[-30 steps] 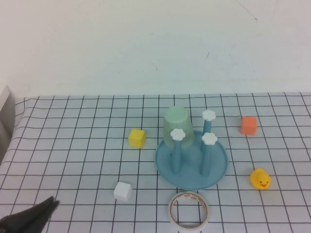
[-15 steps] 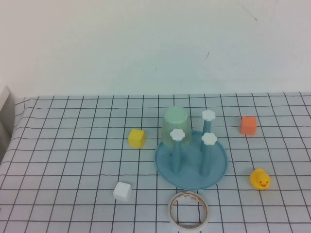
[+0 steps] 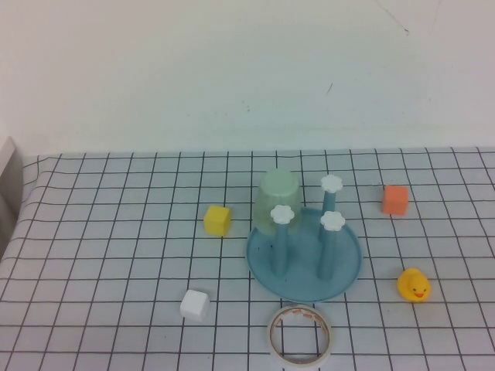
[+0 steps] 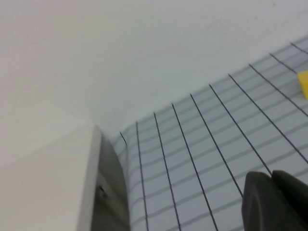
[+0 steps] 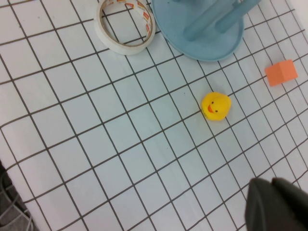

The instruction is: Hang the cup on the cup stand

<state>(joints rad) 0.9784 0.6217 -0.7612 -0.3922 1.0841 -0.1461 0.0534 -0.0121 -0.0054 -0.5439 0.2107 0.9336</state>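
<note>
The pale mint-green cup point(image 3: 278, 198) sits upside down over the back left peg of the blue cup stand point(image 3: 305, 255) in the high view. Three other pegs with white flower caps stand bare. Neither gripper shows in the high view. My left gripper point(image 4: 272, 179) is shut and empty above the grid cloth near the table's left edge. My right gripper point(image 5: 271, 186) is shut and empty above the cloth, away from the stand's base point(image 5: 202, 36).
A yellow cube point(image 3: 218, 219), a white cube point(image 3: 195, 304), an orange cube point(image 3: 395, 199), a yellow rubber duck point(image 3: 414, 284) and a white tape ring point(image 3: 301, 334) lie around the stand. A grey-white box point(image 4: 53, 183) stands at the table's left edge.
My left gripper has drawn back out of the lower left corner of the high view. The cup and stand have not moved.
</note>
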